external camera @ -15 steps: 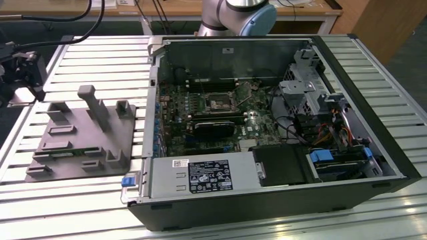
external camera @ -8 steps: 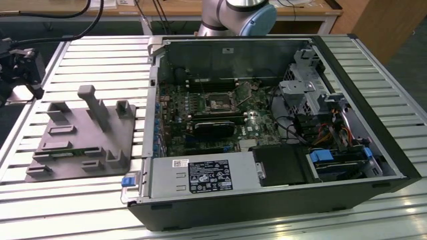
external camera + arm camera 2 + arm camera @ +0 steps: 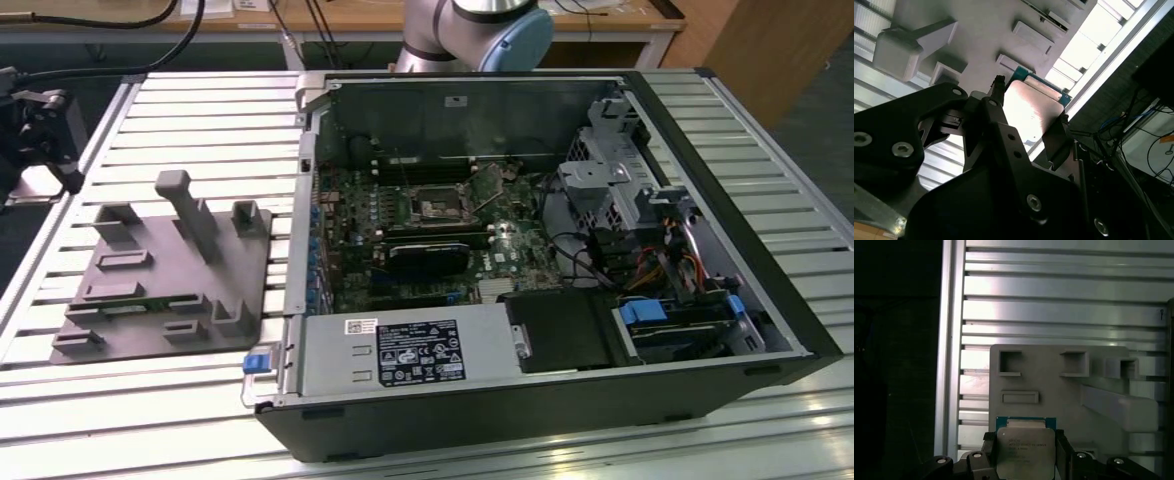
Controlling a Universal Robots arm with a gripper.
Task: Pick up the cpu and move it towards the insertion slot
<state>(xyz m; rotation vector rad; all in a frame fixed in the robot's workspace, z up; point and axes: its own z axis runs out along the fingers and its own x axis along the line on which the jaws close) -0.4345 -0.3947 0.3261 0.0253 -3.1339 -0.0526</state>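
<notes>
Silver-topped, the cpu is clamped between the black fingers of the hand over the grey fixture, and the insertion slot lies well apart inside the open case, off the fixture toward the exterior view's right.

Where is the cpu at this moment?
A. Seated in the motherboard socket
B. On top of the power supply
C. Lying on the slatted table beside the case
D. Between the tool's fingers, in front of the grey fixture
D: in both wrist views the cpu sits gripped between the two black fingers of the tool, with the grey fixture behind it.
</notes>
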